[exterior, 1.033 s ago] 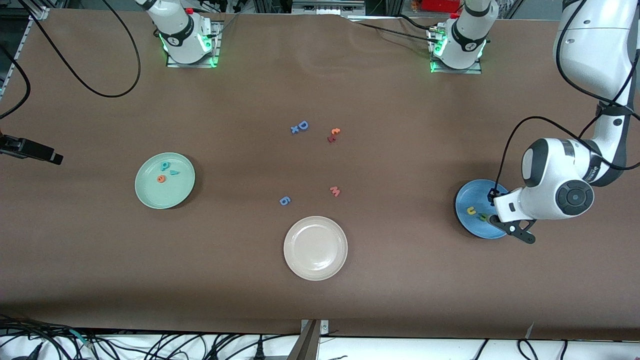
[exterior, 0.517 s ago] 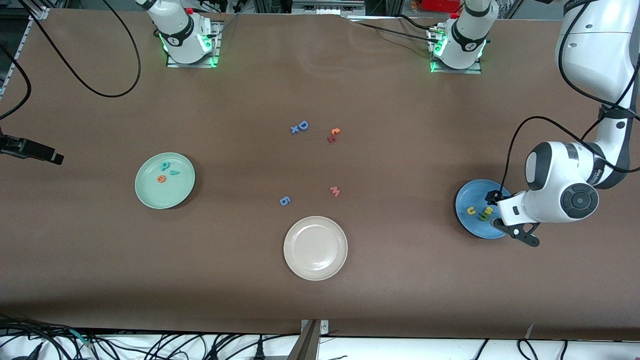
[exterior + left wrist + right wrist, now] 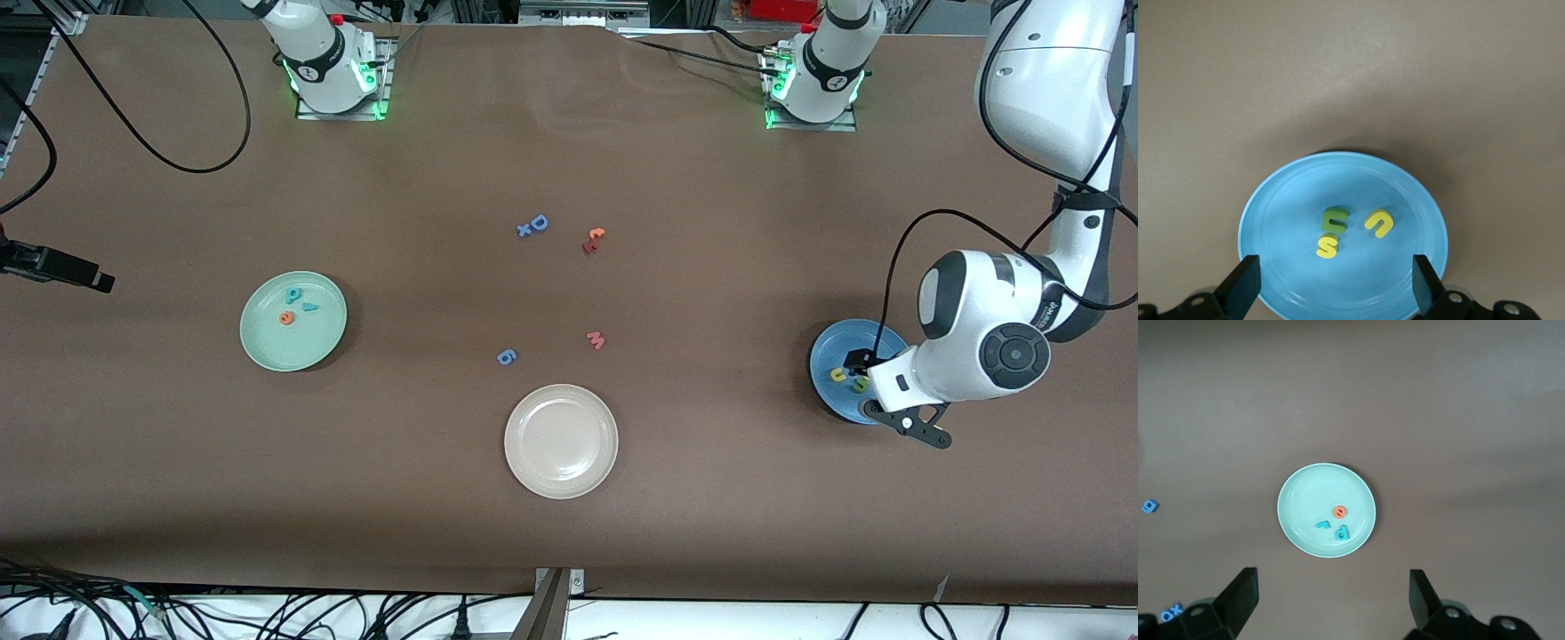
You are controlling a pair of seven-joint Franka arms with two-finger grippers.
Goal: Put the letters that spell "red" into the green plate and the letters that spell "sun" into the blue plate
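The blue plate (image 3: pixel 831 342) lies near the left arm's end of the table. In it rest the yellow u (image 3: pixel 1379 223), the dark green n (image 3: pixel 1335 220) and the yellow s (image 3: pixel 1327 247), the s touching the n. My left gripper (image 3: pixel 1333 283) hangs open just over the plate (image 3: pixel 1285 200), holding nothing. The green plate (image 3: pixel 267 351) toward the right arm's end holds the teal d (image 3: pixel 292 295), the teal r (image 3: pixel 309 307) and the orange e (image 3: pixel 286 317). My right gripper (image 3: pixel 1331 603) waits open and empty, high over the table beside the green plate (image 3: pixel 1291 500).
A beige plate (image 3: pixel 561 440) sits mid-table, nearer the front camera. Loose letters lie around the middle: blue D with x (image 3: pixel 533 224), an orange and red pair (image 3: pixel 593 238), a pink m (image 3: pixel 596 340), a blue 6 (image 3: pixel 506 356). Cables trail from the left arm.
My left gripper has opened and let the yellow s go into the blue plate beside the n. Its hand has shifted slightly over the plate. The right arm has not moved.
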